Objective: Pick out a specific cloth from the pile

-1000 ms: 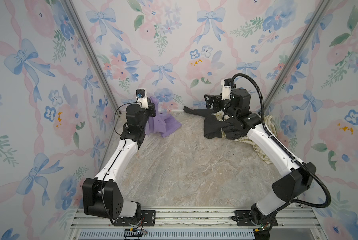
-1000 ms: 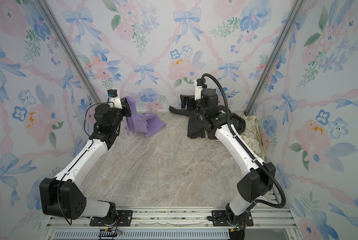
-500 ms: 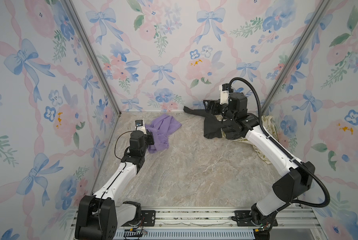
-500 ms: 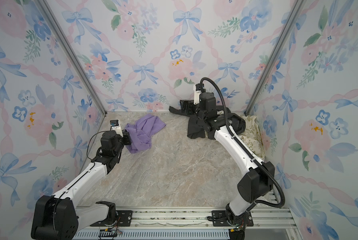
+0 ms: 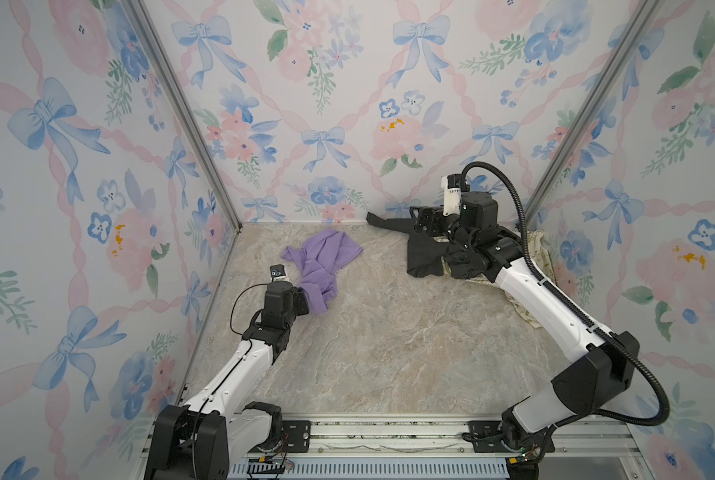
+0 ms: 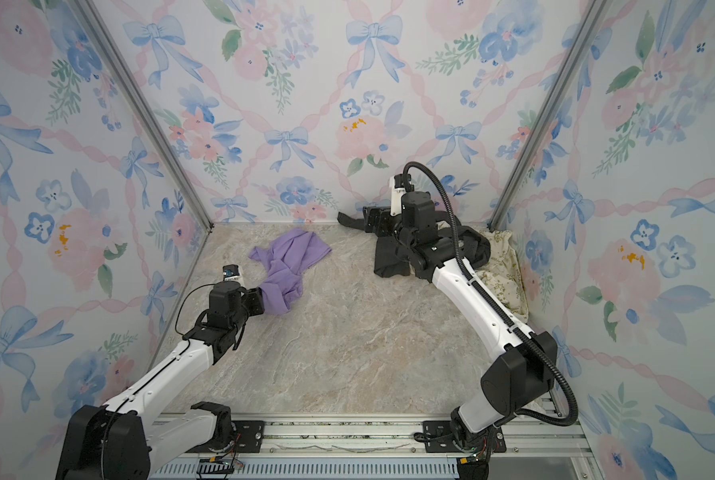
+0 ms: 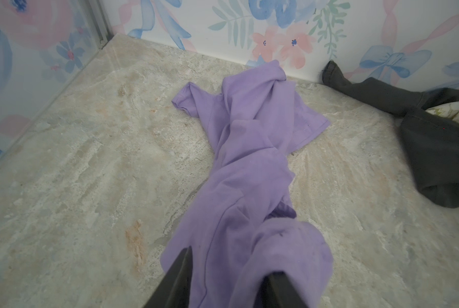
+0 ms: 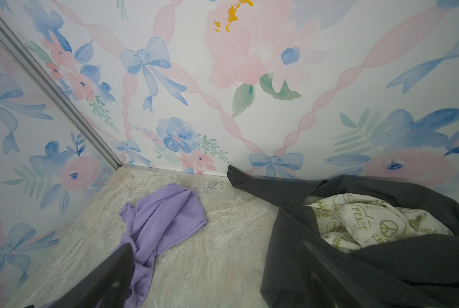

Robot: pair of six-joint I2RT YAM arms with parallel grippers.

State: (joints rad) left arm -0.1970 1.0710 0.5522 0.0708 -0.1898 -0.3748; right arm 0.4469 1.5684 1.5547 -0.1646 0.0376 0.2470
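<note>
The cloth [image 5: 322, 266] lay crumpled on the surface [image 5: 389, 332] toward the back left, well apart from the pile [image 5: 426, 257]; letting go looked like the step in hand, best done by spreading the left tool [image 7: 231, 264] fully and lifting it straight off, since fabric draped over one finger could snag and drag. That tool stood part-way open, the cloth's near end lying between its fingers and over one; the right tool [image 5: 424, 220] gaped wide above the pile, gripping nothing I could see.
</note>
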